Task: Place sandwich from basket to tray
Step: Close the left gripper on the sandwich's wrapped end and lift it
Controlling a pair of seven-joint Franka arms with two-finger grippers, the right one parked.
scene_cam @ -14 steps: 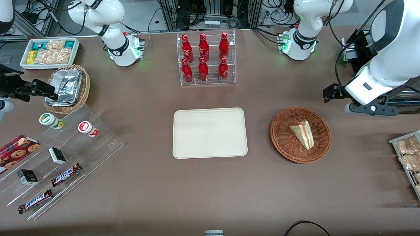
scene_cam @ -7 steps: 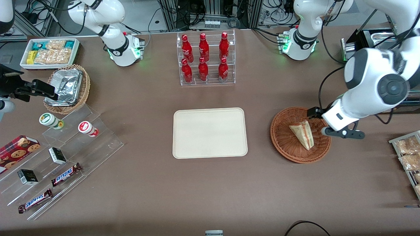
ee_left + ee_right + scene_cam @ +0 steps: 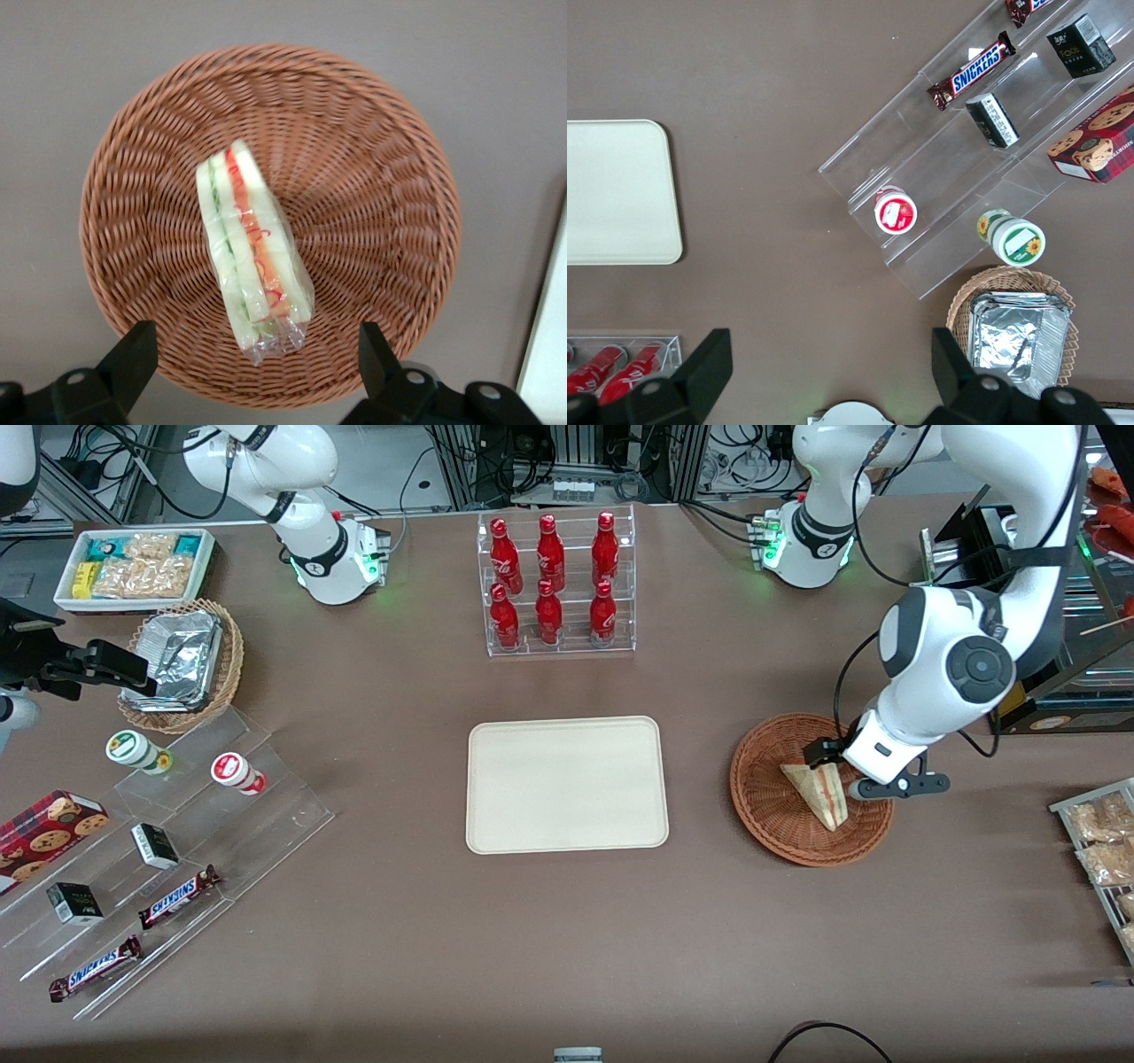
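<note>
The sandwich [image 3: 817, 790], a pale wedge in clear wrap with red and green filling [image 3: 252, 250], lies in the round reddish-brown wicker basket [image 3: 769, 802], which also shows in the left wrist view [image 3: 372, 168]. My left gripper [image 3: 864, 772] hangs above the basket's rim toward the working arm's end, partly over the sandwich. In the left wrist view the gripper [image 3: 257, 359] is open, its two dark fingers [image 3: 133, 359] wide apart and empty, above the basket's edge. The cream-beige tray [image 3: 567, 784] lies flat beside the basket, toward the table's middle, with nothing on it.
A clear rack of red bottles [image 3: 554, 584] stands farther from the front camera than the tray. A rack of snack packets [image 3: 1099, 850] lies toward the working arm's end. Stepped acrylic shelves with snacks [image 3: 159, 868] and a tan basket of foil containers [image 3: 182, 660] lie toward the parked arm's end.
My left arm has swung in from the working arm's end of the table and come down over the basket. The sandwich, basket and tray have not moved.
</note>
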